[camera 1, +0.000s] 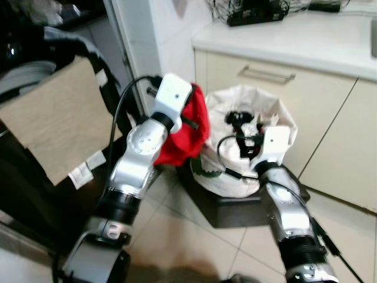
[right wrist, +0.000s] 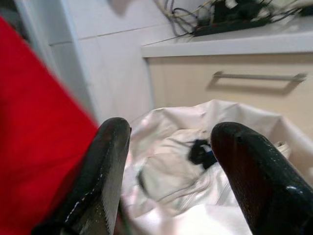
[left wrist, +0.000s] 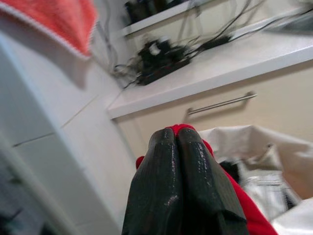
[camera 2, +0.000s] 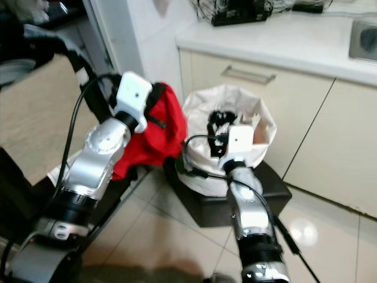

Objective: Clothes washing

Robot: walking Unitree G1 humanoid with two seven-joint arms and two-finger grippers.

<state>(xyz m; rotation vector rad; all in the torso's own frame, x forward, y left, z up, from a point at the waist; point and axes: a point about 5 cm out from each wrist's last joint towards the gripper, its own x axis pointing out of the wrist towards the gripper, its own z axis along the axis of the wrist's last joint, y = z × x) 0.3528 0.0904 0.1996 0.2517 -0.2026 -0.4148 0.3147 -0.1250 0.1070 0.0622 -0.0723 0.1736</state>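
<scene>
A red garment [camera 1: 187,131] hangs from my left gripper [left wrist: 177,135], whose black fingers are pressed shut on a fold of it, held up left of the white laundry bag [camera 1: 244,168]. The bag stands on a low black stool [camera 2: 235,209] before the cream cabinets and holds pale clothes with something dark among them. My right gripper [right wrist: 168,142] hovers at the bag's mouth with its two fingers spread wide and nothing between them. The red garment [right wrist: 34,147] fills one side of the right wrist view.
A dark washer area with a beige cloth [camera 1: 56,121] draped over it lies at the left. Cream cabinets with a metal drawer handle [camera 1: 266,74] and a white countertop [camera 1: 306,41] carrying tangled cables run behind. Pale floor tiles [camera 2: 336,236] stretch to the right.
</scene>
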